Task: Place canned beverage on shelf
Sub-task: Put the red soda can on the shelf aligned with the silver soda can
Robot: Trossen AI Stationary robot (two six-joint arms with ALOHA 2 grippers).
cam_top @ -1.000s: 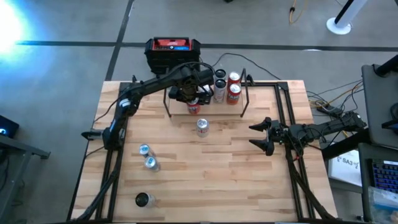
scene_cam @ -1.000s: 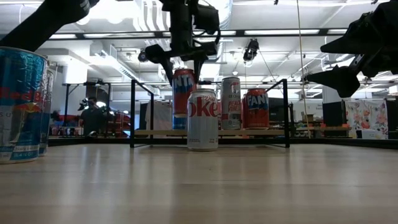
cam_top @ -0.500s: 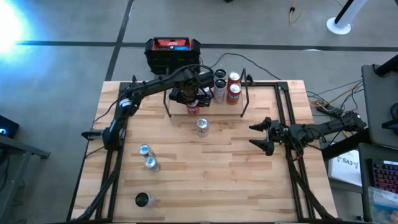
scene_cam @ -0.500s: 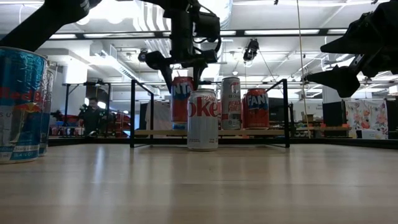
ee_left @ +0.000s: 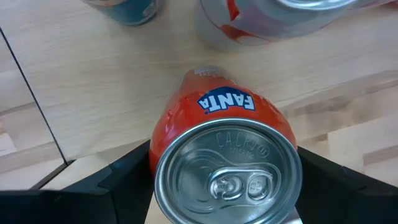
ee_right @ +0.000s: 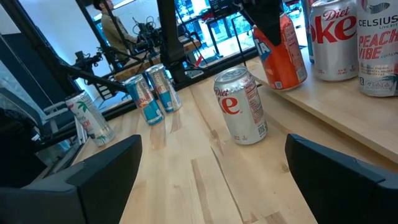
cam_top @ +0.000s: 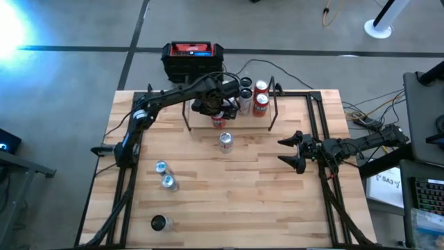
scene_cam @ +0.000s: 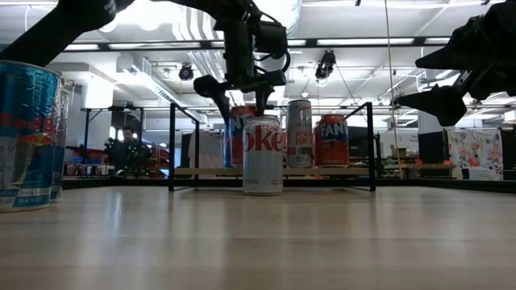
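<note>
The left hand [cam_top: 218,111] grips an orange Fanta can [ee_left: 224,162] by its sides, a finger on each flank, and holds it at the shelf [cam_top: 267,90], over the near part of the wood board. In the right wrist view the can leans a little and its base looks just at the board; whether it touches, I cannot tell.

To do this step well, the can should be brought upright before it is let go, set flat on the board with its whole base inside the front edge, and the fingers then opened only enough to clear its sides. A straight lift afterwards seems the safest way out.

Room is tight. A Celsius can [ee_right: 378,46], a Diet Coke can [ee_right: 329,37] and others stand on the board just beside the held one, so any sideways swing could knock them. The black posts [scene_cam: 172,145] and top rail frame the shelf, and the arm reaches in close to them. A loose Diet Coke can [cam_top: 225,141] stands on the surface [cam_top: 277,187] just in front of the shelf, under the path back.

The right hand [cam_top: 291,150] waits with fingers wide, well apart at the right side of the surface. Three more cans [cam_top: 164,176] stand near the front left.
</note>
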